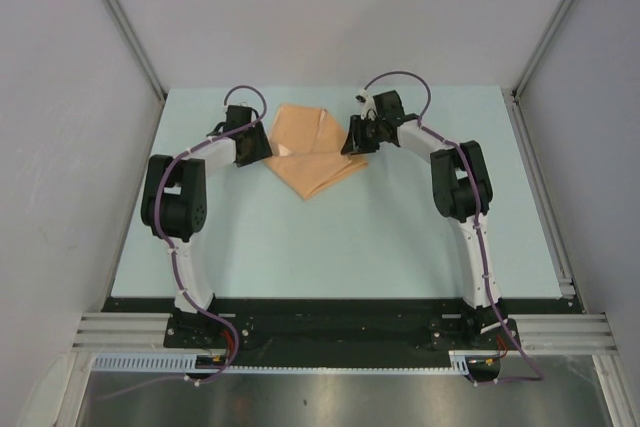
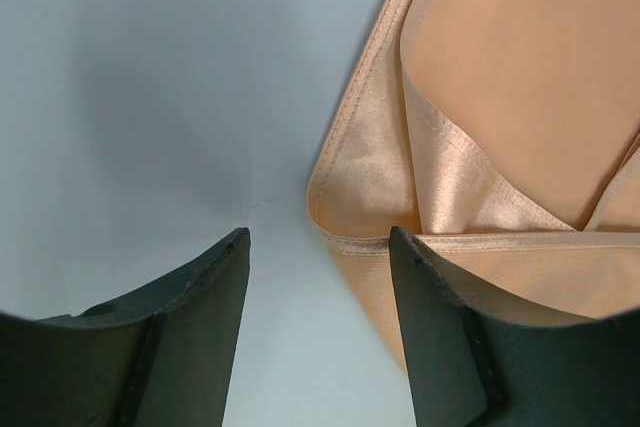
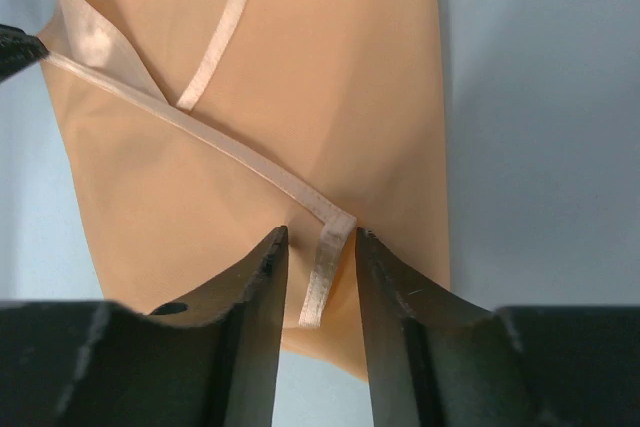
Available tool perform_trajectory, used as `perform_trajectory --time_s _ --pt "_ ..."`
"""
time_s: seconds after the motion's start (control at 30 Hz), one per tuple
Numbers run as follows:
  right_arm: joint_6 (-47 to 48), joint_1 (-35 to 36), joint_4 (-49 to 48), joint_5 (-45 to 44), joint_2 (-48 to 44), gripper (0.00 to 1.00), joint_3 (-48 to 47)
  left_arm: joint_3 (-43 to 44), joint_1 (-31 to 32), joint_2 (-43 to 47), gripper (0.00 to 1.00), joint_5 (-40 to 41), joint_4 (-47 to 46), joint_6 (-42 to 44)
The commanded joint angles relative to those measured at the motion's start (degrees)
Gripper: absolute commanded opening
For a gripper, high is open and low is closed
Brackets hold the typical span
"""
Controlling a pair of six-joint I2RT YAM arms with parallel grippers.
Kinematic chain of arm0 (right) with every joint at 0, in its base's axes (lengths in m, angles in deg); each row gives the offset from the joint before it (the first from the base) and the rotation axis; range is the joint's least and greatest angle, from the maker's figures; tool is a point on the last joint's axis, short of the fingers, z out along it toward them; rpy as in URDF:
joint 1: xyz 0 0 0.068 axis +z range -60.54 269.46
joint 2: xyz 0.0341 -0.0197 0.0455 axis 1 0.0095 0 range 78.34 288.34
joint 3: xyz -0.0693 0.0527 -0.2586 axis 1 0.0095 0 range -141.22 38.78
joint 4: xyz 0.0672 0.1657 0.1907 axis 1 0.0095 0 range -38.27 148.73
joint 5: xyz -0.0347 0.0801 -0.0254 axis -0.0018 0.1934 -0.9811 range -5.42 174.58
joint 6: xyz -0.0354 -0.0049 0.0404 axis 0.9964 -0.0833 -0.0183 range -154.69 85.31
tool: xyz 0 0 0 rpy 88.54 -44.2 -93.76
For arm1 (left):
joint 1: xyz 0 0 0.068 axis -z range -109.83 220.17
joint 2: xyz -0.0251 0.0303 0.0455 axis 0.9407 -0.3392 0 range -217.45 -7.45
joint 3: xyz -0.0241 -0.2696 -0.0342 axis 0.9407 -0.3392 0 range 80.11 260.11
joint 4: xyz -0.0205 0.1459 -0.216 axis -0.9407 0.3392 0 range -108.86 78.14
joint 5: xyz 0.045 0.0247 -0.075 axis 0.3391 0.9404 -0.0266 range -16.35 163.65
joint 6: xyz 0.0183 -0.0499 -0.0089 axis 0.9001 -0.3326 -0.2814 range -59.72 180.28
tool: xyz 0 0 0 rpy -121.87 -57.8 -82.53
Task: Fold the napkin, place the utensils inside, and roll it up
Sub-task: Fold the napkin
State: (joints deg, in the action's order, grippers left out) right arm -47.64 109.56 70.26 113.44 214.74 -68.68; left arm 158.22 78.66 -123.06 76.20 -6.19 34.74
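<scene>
The peach-orange napkin [image 1: 315,155] lies partly folded at the far middle of the table, its layers overlapping. My left gripper [image 1: 264,147] is at its left edge. In the left wrist view the left gripper [image 2: 320,239] is open, its right finger over the napkin's [image 2: 520,67] hemmed corner and its left finger over bare table. My right gripper [image 1: 356,139] is at the napkin's right edge. In the right wrist view the right gripper [image 3: 320,235] stands narrowly open around a folded hem corner of the napkin [image 3: 300,67]. The teal utensil is out of view.
The pale blue table [image 1: 330,237] is bounded by grey walls on the left, right and back. A black strip and a metal rail run along the near edge by the arm bases.
</scene>
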Motion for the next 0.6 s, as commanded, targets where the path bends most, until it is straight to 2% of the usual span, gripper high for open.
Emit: perform_trajectory --time_s 0.0,0.07,0.1,0.2,0.57 --pt "-2.6 0.2 -6.1 -0.7 0.3 0.33 0.6 1.2 -0.3 0.5 0.63 -1.1 -1.1 -0.9" --pt "-3.3 0.2 -8.1 -0.2 -0.7 0.27 2.3 0.9 -0.3 0.7 0.63 -1.3 -1.1 -0.8" --pt "-4.1 0.1 -9.5 0.2 -0.7 0.17 2.7 0.8 -0.3 0.7 0.63 -1.2 -1.0 -0.7" --pt "-5.4 -0.2 -10.6 2.4 -0.7 0.0 3.4 0.5 -0.3 1.2 0.63 -1.3 -1.2 -0.8" --pt "-7.4 -2.1 -17.5 3.4 -8.1 0.0 14.2 -0.3 -0.4 3.6 0.63 -1.8 -2.0 -1.5"
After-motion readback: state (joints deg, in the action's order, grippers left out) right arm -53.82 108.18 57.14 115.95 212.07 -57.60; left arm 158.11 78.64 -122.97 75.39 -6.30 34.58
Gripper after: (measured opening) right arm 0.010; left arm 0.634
